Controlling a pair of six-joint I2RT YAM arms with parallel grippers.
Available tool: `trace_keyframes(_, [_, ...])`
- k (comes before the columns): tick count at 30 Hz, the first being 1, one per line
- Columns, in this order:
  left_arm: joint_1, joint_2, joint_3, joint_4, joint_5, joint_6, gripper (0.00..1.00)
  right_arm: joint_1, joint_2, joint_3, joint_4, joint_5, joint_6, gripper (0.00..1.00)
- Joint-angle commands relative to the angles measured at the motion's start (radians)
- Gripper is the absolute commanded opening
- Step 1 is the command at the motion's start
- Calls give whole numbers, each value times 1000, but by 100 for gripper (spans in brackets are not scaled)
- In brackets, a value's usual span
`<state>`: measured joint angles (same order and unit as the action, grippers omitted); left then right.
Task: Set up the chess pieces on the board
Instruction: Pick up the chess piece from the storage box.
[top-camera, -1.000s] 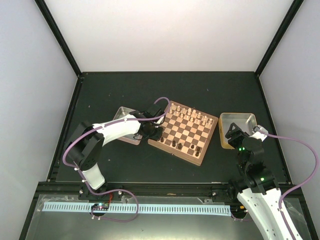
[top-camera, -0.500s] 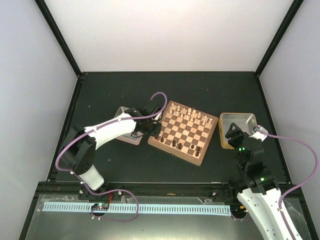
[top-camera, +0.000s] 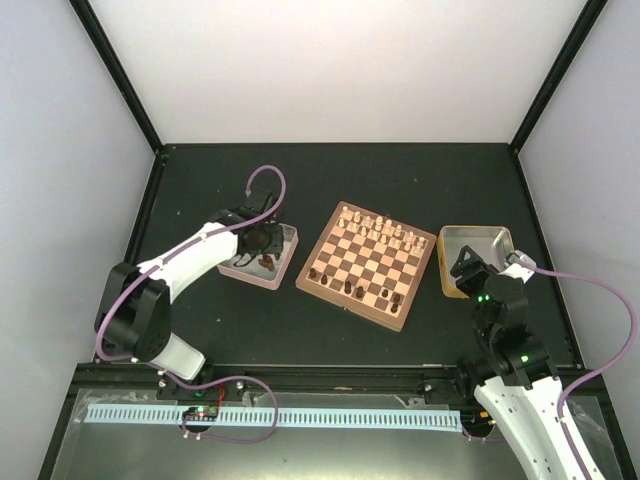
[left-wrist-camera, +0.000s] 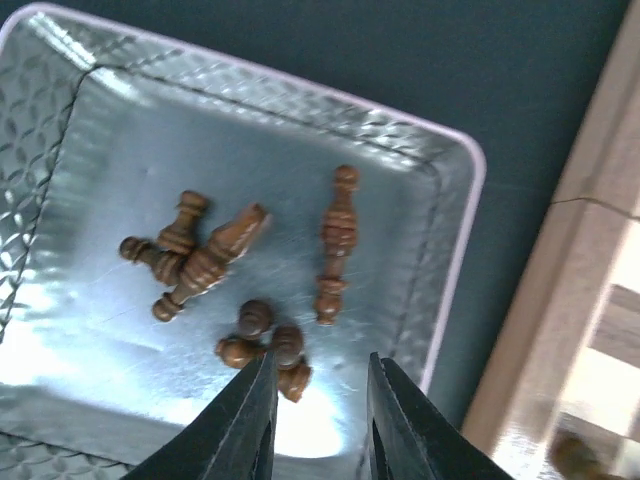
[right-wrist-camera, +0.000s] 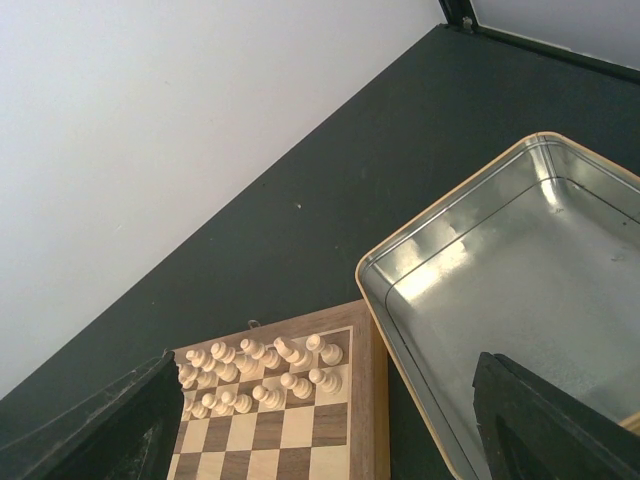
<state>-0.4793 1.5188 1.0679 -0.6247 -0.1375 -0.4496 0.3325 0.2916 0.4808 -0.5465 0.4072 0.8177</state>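
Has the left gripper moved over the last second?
Yes. The left gripper went left, away from the board, and now hangs over the tray.

Top camera overlooks the table (top-camera: 400, 180); both close wrist cameras catch the board (top-camera: 368, 263), left's probably its rim.

A silver tray with a pinkish rim (left-wrist-camera: 150, 120) lay left of the middle of the dark desk (top-camera: 400, 180). A gold-rimmed tray (top-camera: 478, 245) lay toward its right edge. Cream chessmen (top-camera: 380, 228) stood upright in two rows between them.
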Motion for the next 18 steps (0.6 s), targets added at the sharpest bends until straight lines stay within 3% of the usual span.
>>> trace_keyframes(1, [34, 33, -22, 33, -21, -14, 26, 5, -8, -4, 15, 2, 6, 80])
trace_keyframes(11, [60, 133, -31, 56, 13, -1, 27, 5, -2, -2, 18, 4, 4, 80])
trace_keyframes(18, [65, 172, -32, 56, 28, 3, 19, 6, 5, -2, 22, 5, 4, 80])
